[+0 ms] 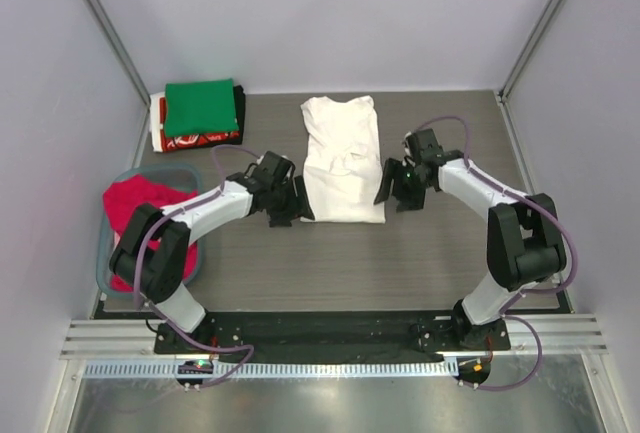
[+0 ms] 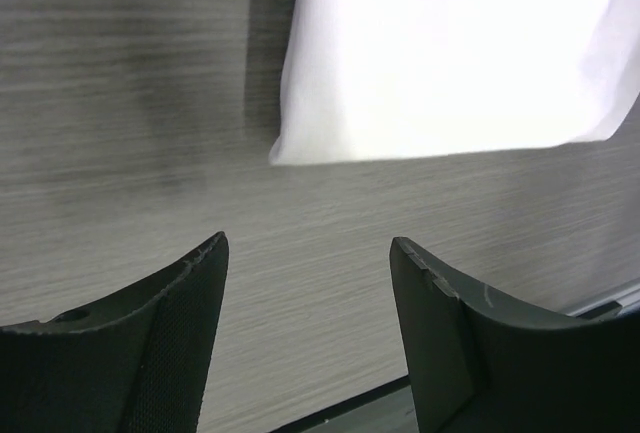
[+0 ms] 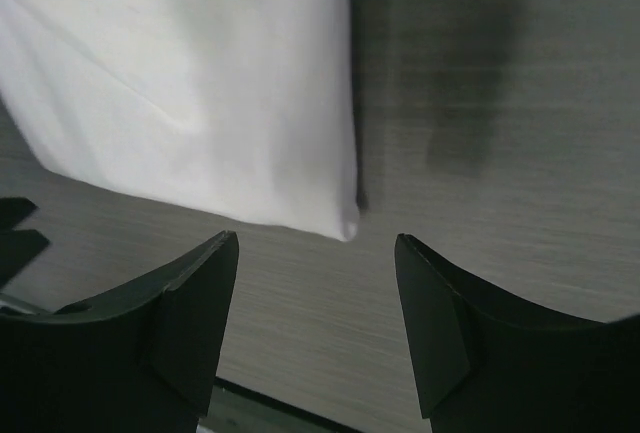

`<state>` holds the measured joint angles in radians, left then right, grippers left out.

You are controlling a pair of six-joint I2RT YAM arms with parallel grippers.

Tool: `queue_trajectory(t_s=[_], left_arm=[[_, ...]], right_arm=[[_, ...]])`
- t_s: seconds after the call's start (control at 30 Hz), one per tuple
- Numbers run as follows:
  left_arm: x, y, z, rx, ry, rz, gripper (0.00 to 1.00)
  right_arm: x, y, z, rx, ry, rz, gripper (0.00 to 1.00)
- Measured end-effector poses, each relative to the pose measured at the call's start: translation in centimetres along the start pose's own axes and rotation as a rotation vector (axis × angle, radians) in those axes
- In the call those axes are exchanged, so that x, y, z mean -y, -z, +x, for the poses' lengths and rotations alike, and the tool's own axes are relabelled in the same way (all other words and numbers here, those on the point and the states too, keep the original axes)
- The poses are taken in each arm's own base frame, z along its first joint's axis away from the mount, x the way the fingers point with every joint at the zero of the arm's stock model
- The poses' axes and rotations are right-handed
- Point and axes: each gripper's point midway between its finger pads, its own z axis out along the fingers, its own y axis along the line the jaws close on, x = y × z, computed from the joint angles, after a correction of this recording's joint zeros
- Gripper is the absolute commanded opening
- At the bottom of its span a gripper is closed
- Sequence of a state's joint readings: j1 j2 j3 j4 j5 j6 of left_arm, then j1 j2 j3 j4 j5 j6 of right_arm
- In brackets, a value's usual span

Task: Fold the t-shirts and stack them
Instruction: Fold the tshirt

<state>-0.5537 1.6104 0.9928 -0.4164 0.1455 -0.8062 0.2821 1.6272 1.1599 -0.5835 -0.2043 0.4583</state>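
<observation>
The white t-shirt [image 1: 343,158] lies mid-worktop [image 1: 450,253], its sides folded in to a narrow strip; the crosswise fold looks undone. At far left a finished stack [image 1: 200,138] carries the green t-shirt [image 1: 203,105] on top. A red t-shirt [image 1: 140,203] waits in the tub [image 1: 160,170]. The left pincer [image 2: 308,243] and right pincer [image 3: 317,238] sit beside the white shirt's near corners, both spread and empty.

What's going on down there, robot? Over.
Left hand open, empty. Right hand open, empty. White cloth t-shirt lies part-folded between them. Nothing in the way.
</observation>
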Motion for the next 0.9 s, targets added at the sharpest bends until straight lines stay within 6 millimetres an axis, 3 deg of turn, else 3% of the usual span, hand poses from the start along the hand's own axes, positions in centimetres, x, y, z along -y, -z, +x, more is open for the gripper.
queue_trajectory(t_s=[0.1, 0.17, 0.4, 0.67, 0.9], left_arm=[[0.5, -0.5, -1.0, 0.017, -0.005, -0.001, 0.64], [0.5, -1.0, -1.4, 0.024, -0.004, -0.009, 0.62], [-0.6, -2.3, -1.5, 0.021, 0.004, -0.052, 0.56], [-0.8, -3.2, -1.6, 0.031, 0.008, -0.052, 0.5], [-0.8, -4.0, -1.6, 0.034, 0.015, -0.043, 0.44]], right_arm=[[2.6, -1.8, 4.6, -0.137, -0.077, 0.004, 0.68], [3.1, -2.3, 6.0, -0.179, -0.106, -0.011, 0.67], [1.4, -2.9, 5.0, -0.144, -0.107, -0.127, 0.61], [1.7, -4.2, 6.5, -0.192, -0.13, -0.154, 0.52], [1.6, -4.7, 6.5, -0.196, -0.131, -0.174, 0.32]])
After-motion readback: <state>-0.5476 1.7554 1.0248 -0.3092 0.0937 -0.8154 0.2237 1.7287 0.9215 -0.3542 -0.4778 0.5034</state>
